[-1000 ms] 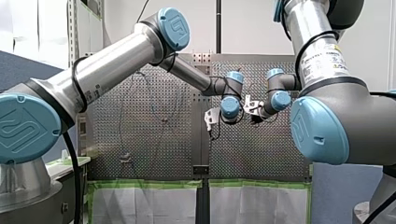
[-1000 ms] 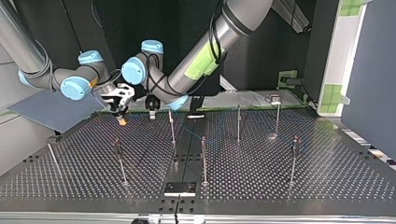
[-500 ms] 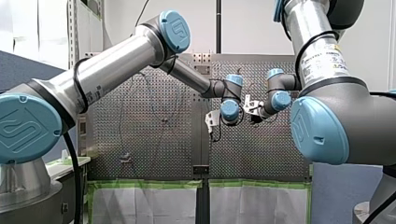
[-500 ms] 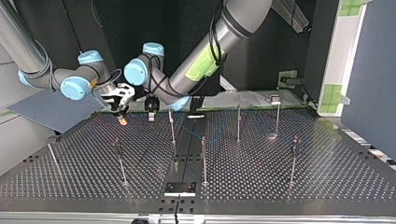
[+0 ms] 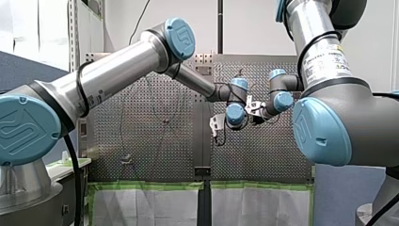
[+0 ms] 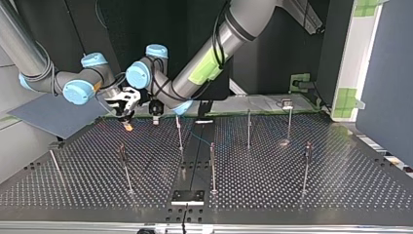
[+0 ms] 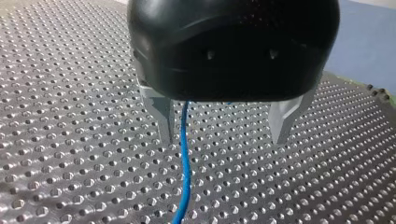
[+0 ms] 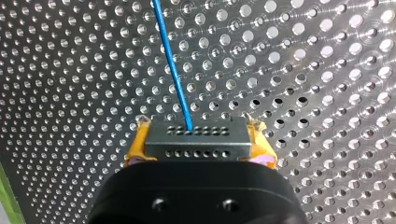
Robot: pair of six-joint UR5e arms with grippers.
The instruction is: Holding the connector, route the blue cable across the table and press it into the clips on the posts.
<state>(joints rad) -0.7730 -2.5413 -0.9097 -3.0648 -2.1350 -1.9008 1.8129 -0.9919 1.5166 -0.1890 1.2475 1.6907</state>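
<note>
Closer together now: left end effector [image 7: 224, 136] released astride blue cable [image 7: 186, 163]; right end effector [image 8: 199, 136] grasping connector [image 8: 196, 142]

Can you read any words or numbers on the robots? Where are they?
White sticker on my right arm's silver tube: printed lines, too blurred to read.
Small sticker on my left arm's silver tube: too small to read.
Round blue joint caps: a raised logo, no clear letters.
Nothing else.
</note>
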